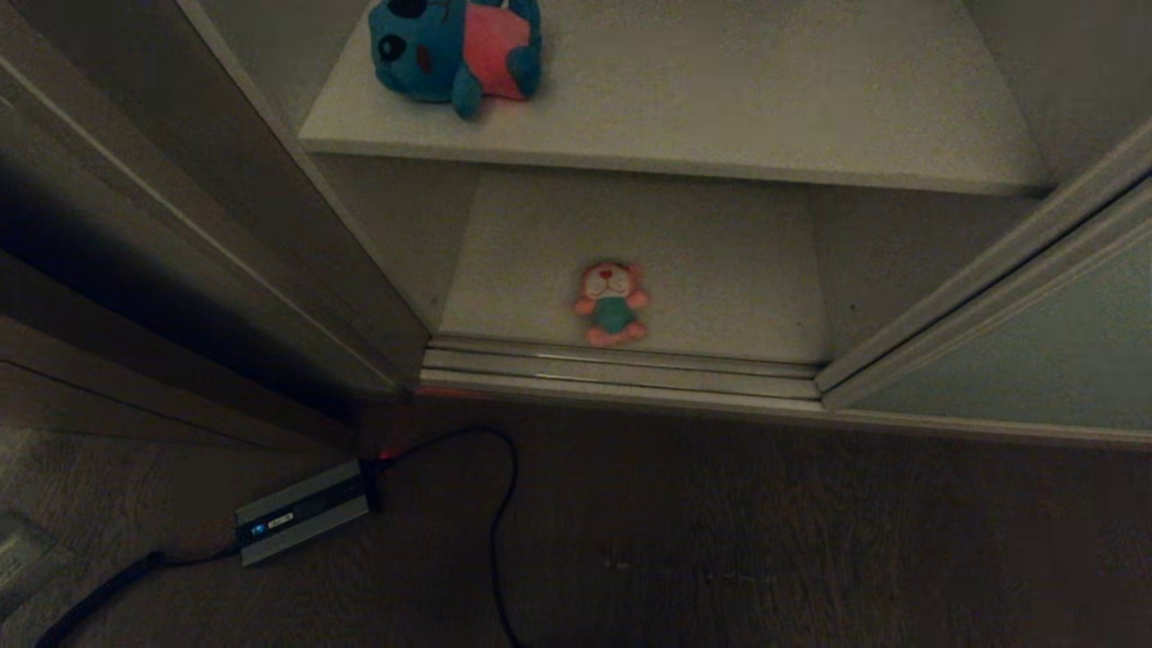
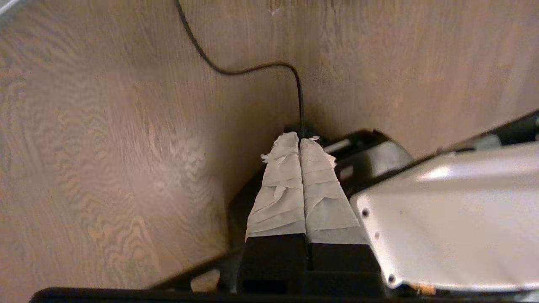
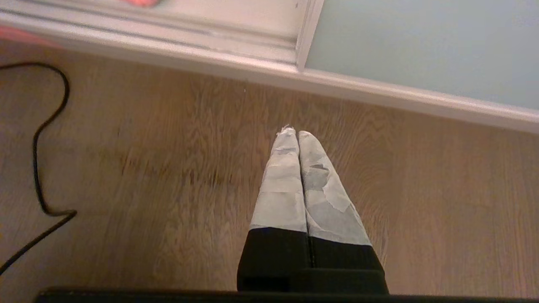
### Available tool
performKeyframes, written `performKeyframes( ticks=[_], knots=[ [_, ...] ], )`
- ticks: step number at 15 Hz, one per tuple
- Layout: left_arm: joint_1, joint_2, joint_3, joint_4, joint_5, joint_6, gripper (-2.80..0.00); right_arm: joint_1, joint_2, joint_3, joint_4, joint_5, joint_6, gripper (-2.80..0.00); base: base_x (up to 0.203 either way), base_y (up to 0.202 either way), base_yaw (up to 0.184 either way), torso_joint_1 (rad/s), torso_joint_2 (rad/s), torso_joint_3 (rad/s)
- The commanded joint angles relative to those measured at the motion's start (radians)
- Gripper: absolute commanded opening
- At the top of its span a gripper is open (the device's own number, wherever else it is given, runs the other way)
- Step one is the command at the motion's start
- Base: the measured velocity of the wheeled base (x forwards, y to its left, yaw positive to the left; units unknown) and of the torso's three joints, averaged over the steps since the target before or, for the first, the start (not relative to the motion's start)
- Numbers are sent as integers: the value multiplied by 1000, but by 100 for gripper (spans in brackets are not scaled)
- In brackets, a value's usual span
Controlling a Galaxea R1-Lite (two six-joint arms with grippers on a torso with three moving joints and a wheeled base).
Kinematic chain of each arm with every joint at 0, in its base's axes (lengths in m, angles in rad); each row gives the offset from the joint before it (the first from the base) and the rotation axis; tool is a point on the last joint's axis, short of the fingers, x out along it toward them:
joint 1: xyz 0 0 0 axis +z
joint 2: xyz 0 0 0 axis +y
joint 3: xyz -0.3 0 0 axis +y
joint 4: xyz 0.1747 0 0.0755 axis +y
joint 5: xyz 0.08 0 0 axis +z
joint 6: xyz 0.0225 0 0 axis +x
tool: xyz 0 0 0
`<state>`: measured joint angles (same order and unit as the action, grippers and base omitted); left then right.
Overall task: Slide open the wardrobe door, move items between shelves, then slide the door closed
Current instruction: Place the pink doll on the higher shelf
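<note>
The sliding wardrobe door is seen pushed aside to the right, so the opening step can be judged as done. Inside, the blue plush toy is lying on the upper shelf, near its left front corner. The pink plush toy is lying on its back on the bottom shelf, close to the front edge and just behind the door track. Whether the toys were already exchanged between shelves cannot be told from these views; perhaps one move is made and one is left. The door is not yet closed, so this last step surely remains.

Neither arm is shown in the head view. The left gripper is held low over the wooden floor, its taped fingers pressed together and holding nothing, beside the robot's base. The right gripper is also pressed together and empty, parked above the floor before the door's bottom rail. A black cable and a small grey box lie on the floor at the left.
</note>
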<state>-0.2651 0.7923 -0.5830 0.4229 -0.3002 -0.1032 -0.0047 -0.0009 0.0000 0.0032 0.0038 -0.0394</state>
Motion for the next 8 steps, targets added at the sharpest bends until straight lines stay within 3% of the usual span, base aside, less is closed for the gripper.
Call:
performKeyframes(
  ticks=[1, 6, 8],
  knots=[
    [0, 60, -26, -19, -2, 0, -280, 0, 1, 3, 0, 1, -1, -280, 0, 0, 0, 2, 5, -196],
    [-3, 129, -68, -29, -8, 19, -280, 0, 1, 3, 0, 1, -1, -280, 0, 0, 0, 2, 2, -199],
    [-10, 183, -95, -28, -21, 69, -280, 0, 1, 3, 0, 1, -1, -280, 0, 0, 0, -1, 3, -197]
  ],
)
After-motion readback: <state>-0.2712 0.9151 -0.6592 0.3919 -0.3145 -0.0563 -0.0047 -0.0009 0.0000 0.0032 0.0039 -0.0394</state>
